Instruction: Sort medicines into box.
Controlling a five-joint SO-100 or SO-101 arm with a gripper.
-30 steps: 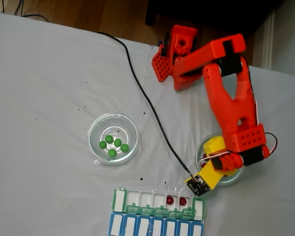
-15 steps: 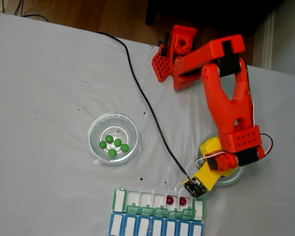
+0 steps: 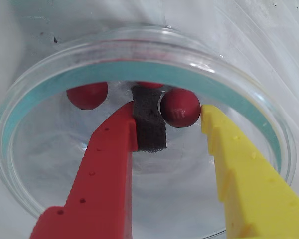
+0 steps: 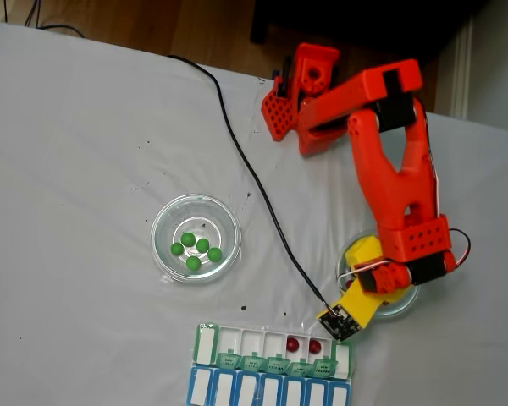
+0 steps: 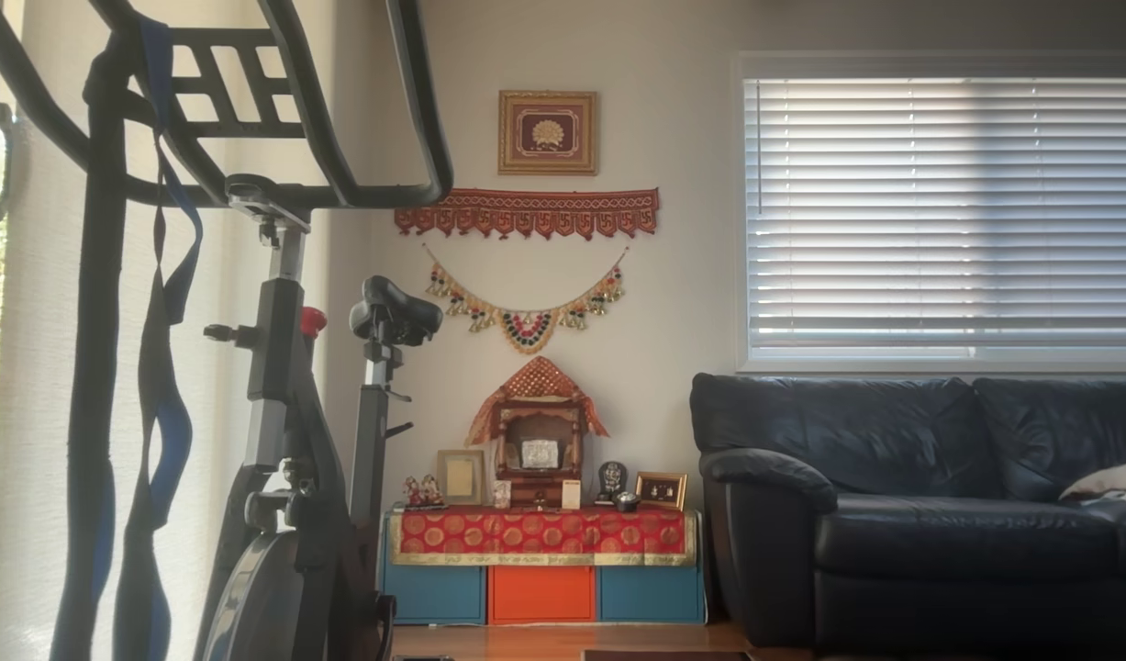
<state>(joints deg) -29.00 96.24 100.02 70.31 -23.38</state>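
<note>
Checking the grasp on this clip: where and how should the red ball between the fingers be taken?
Across its middle, coming from above as the gripper is now. The red ball is round, lying on the glass dish floor between the foam pad on the red finger and the yellow finger. Jaws open; closing should pinch it, though it may roll.

A white cloth-covered table (image 4: 85,152) carries everything. In the fixed view, a round clear glass dish (image 4: 196,238) sits near its middle, and a second clear glass dish (image 4: 404,303) lies to the right. A flat green-and-white pill organizer (image 4: 273,350) rests at the bottom edge, touching a blue row of compartments (image 4: 267,391). The orange arm base (image 4: 300,89) stands at the top, and a thin black cable (image 4: 237,144) trails across the cloth.
</note>
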